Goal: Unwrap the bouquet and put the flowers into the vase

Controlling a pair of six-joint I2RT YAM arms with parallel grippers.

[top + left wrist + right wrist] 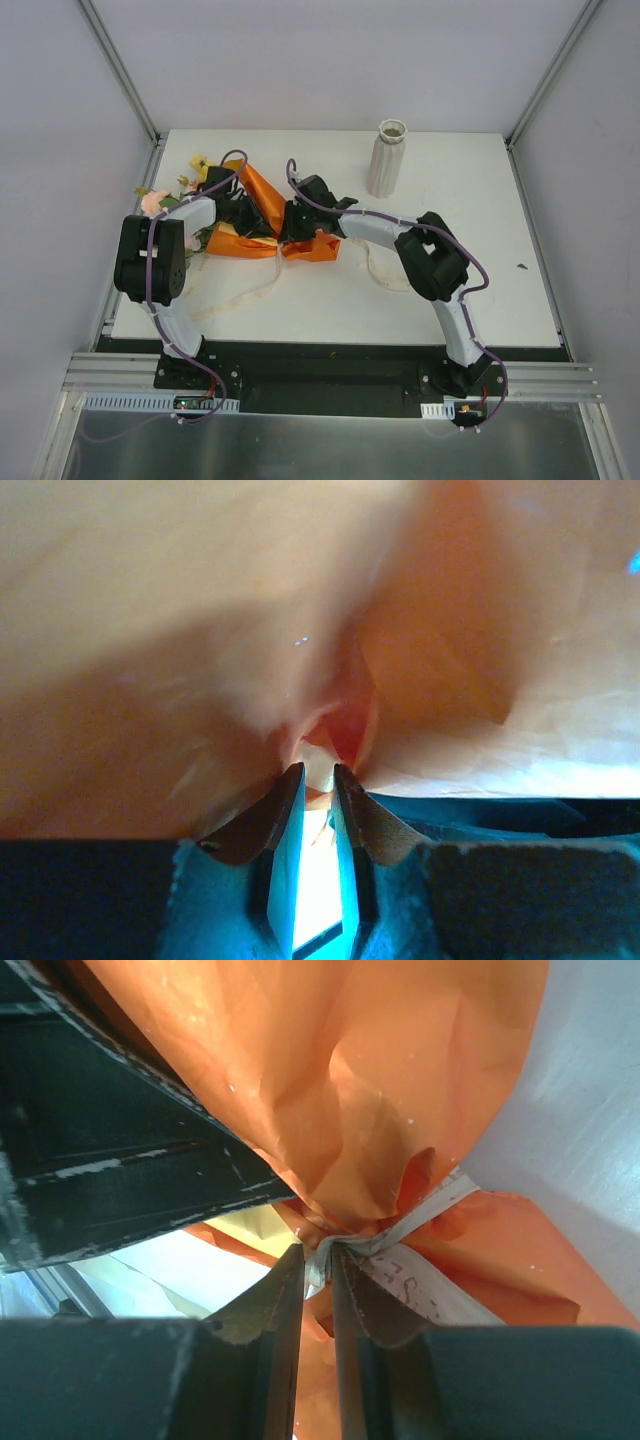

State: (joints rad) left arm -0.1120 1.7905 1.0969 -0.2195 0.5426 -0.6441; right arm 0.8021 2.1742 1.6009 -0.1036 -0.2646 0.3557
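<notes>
The bouquet (255, 215) lies at the table's left middle. Its pink and yellow flowers (155, 200) stick out to the left, and its orange paper (262, 192) is crumpled between both arms. My left gripper (243, 218) is shut on a pinched fold of the orange paper (420, 630), which fills the left wrist view around the left gripper (317, 770). My right gripper (291, 222) meets the bundle from the right. In the right wrist view the right gripper (317, 1250) is shut on the cream ribbon (440, 1200) at the knot. The white ribbed vase (388, 158) stands upright at the back, right of centre.
Loose lengths of cream ribbon (245, 292) trail over the white table (500, 290) toward the front, one on the left and one under the right forearm. Grey enclosure walls and metal posts (125, 75) close in the sides and back.
</notes>
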